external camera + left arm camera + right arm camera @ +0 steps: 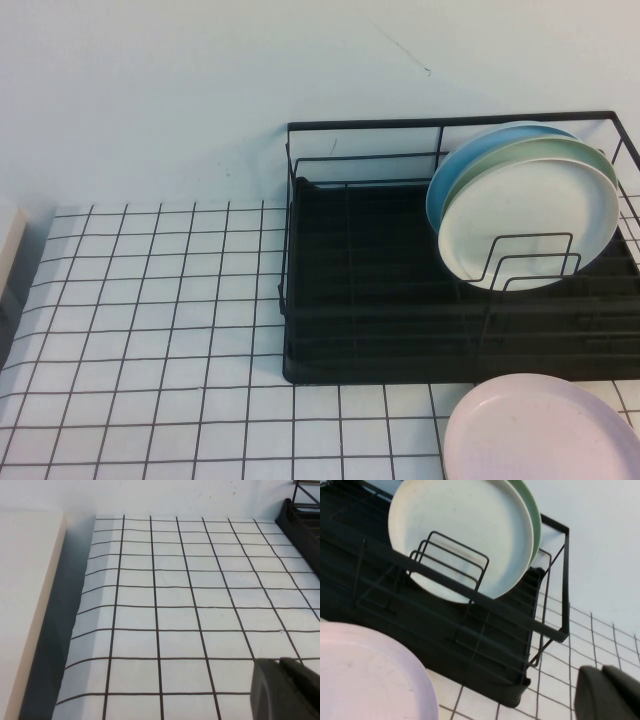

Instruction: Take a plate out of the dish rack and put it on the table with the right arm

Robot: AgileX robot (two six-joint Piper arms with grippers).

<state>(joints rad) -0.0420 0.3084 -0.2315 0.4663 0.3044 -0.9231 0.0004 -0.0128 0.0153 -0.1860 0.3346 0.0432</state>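
**Q:** Grippers first — where are they, and are they released or clenched?

**R:** Neither shows in the high view. Of the right gripper (607,692) only a dark rounded piece appears in the lower right corner of the right wrist view, over the tiles beside the rack's corner. Of the left gripper (285,689) a similar dark piece sits in the lower right corner of the left wrist view, above bare tiles. For both, I cannot tell whether they are released or clenched; neither is seen touching anything.

**Q:** And the scene, biggest thing down?

**R:** The white table with a thin black square grid (150,330) fills the lower left and centre of the high view. The rectangular black wire dish rack with a black tray base (380,300) stands on it, centre to right edge of the frame. The large round pale pink matte plate (540,430) lies flat on the table at the lower right corner, just in front of the rack's near edge and partly cut off by the frame.

**Q:** What is in the rack?

**R:** At its right end, a cream-white round plate (530,225) leans upright behind the wire loops, with a pale mint-green plate (560,150) close behind it and a light blue plate (470,160) behind that.
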